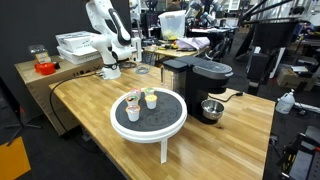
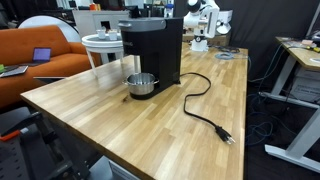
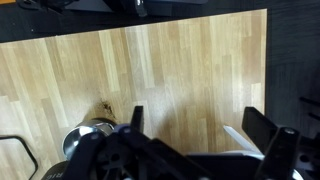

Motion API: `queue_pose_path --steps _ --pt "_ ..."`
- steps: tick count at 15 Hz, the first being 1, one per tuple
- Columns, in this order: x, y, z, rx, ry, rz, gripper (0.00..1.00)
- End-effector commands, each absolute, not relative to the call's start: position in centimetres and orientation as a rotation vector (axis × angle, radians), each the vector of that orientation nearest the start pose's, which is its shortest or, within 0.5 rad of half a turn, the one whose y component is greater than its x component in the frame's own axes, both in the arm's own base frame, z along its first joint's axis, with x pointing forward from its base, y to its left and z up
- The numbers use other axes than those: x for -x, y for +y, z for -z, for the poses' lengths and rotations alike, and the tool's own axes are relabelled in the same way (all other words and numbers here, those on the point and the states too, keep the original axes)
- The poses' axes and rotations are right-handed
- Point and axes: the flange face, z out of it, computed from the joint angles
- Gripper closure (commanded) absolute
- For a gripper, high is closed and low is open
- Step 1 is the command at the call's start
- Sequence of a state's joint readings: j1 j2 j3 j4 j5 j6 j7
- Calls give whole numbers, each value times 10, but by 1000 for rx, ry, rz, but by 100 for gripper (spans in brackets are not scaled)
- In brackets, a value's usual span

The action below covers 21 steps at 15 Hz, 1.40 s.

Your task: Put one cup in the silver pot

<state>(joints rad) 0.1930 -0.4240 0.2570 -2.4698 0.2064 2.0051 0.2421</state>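
Note:
The yellow-green cup (image 1: 150,97) stands on a round white side table (image 1: 165,125), beside a pink-red cup (image 1: 133,100) and a white cup (image 1: 132,114). The silver pot (image 1: 211,108) sits on the base of the black coffee machine (image 1: 195,78); it also shows in an exterior view (image 2: 141,84). The white arm (image 1: 108,40) is folded far back by its base, well away from the cups and the pot. In the wrist view my gripper (image 3: 200,122) is open and empty, high above bare wood. A shiny round object (image 3: 82,138), partly hidden, shows at its lower left.
A black power cord (image 2: 205,110) runs across the wooden table (image 2: 120,130) from the coffee machine. A stack of white boxes (image 1: 75,45) and a red-filled container (image 1: 43,66) sit on the side cabinet. An orange sofa (image 2: 40,60) stands beyond the table.

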Motion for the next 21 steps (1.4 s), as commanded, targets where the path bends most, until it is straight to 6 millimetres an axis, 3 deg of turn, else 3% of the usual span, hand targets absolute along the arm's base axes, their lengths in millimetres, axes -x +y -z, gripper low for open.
queue_pose_path --steps 1,8,12,15,18,20,21 --pt "-363 191 -437 3077 -141 -110 0" --pt "-368 195 -438 3084 -179 -99 0" --pt "-393 225 -446 3044 -437 40 0" --pt "-420 261 -446 2952 -566 140 0" --pt "-453 284 -435 2897 -563 217 0" --pt "-469 288 -428 2904 -572 231 0" --pt "-456 284 -428 2911 -543 220 0"
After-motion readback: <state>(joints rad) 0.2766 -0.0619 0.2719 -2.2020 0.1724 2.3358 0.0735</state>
